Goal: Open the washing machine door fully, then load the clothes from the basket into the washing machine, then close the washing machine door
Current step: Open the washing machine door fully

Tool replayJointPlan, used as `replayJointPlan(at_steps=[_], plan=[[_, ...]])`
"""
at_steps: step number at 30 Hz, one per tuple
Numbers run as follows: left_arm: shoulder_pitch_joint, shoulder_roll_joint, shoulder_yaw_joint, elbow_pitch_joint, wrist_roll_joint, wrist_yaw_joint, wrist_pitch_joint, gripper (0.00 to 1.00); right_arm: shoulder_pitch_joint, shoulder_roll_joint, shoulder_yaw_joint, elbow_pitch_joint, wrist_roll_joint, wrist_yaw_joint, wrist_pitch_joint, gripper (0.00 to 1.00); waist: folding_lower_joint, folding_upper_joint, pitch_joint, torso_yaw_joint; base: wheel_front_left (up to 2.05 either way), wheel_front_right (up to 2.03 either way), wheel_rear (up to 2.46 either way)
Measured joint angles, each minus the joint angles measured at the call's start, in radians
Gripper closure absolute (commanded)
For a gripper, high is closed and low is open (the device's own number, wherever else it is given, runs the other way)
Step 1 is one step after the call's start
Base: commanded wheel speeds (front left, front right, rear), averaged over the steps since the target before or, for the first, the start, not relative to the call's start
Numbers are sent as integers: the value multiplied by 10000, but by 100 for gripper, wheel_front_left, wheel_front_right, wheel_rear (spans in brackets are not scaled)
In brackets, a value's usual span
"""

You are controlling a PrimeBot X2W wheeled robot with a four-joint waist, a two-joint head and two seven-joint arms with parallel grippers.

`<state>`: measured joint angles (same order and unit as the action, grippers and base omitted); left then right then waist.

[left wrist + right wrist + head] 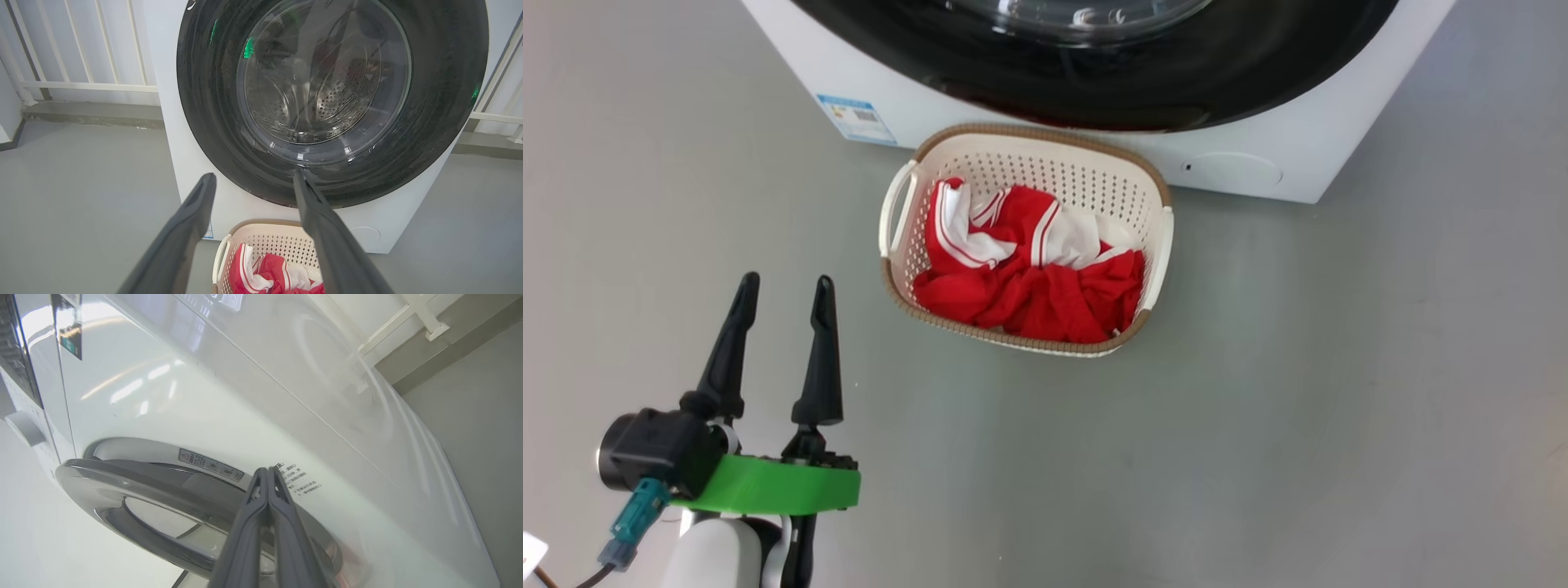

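Left gripper (787, 280) nearest, at the lower left of head view: both dark fingers spread wide, nothing between them, hovering over grey floor (1258, 457), apart from the basket (1054, 167). Basket sits on the floor just in front of the washing machine (1307, 155), below the washing machine door (1094, 82); contact with the cabinet unclear. The clothes (1037, 286), red with white stripes, lie bundled inside the basket. Door looks flat against the machine front in left wrist view; perforated drum (339, 102) visible through its glass. Right gripper (267, 470): fingers pressed together, holding nothing, tips beside the door's shiny rim; touching or not, cannot tell.
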<state>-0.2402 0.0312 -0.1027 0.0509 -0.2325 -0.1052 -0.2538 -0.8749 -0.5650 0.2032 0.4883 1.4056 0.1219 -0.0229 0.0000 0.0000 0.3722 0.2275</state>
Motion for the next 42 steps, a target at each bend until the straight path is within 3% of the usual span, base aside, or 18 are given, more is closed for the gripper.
replayJointPlan(at_steps=[7, 20, 42], plan=[[-199, -6, -153, -104, -79, 138, 0, 0, -781, -54, -2, -59, 1741, -2, 1871, 100, 0, 0, 448, 229, 0, 0, 0], [-482, -12, -397, -299, -364, 318, 0, 0, -2101, -81, -320, 821, 2959, -2, 4270, 100, 0, 0, 1118, 638, 0, 0, 0], [-563, -27, -604, -435, -692, 585, 0, 0, -3568, 159, -136, 1971, 2675, -2, 5333, 100, 0, 0, 1362, 1066, 0, 0, 0]])
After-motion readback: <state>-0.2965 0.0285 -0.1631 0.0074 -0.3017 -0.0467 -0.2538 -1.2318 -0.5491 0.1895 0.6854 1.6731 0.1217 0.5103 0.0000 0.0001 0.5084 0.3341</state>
